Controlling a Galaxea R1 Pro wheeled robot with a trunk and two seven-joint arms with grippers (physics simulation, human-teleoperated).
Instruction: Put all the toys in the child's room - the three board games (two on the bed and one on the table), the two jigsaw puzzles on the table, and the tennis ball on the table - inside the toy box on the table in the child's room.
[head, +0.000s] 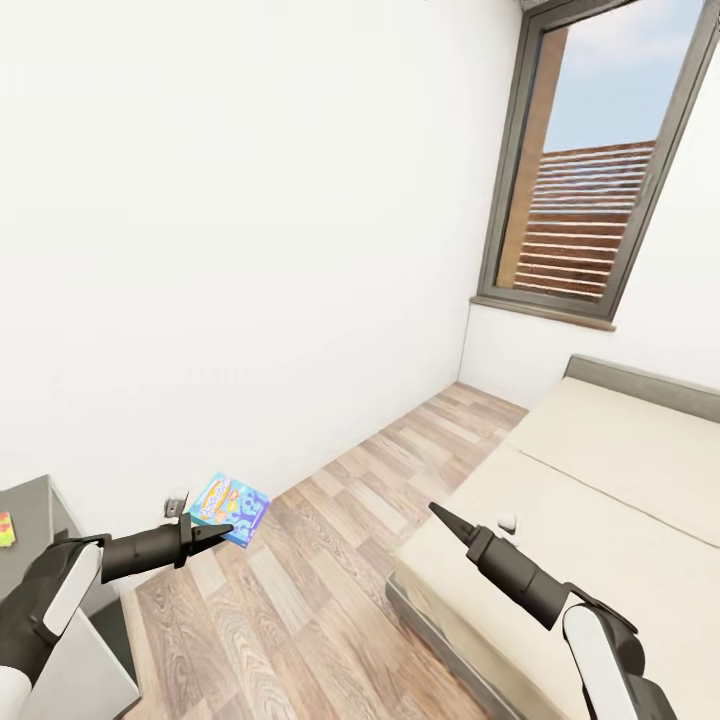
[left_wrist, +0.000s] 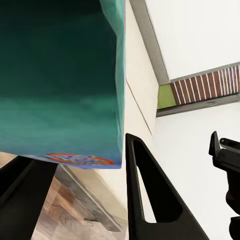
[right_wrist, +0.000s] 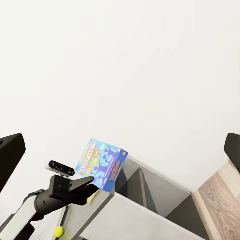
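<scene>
Between the dark fingers of the left gripper (head: 212, 529), flat blue cardboard board game box (head: 229, 509) clamped by its edge, right gripper (head: 437, 512) empty, fingers spread wide

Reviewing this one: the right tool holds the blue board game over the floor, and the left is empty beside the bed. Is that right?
No, the sides are swapped. The head view shows the left tool holding the blue board game over the floor, while the right tool is empty beside the bed.
</scene>
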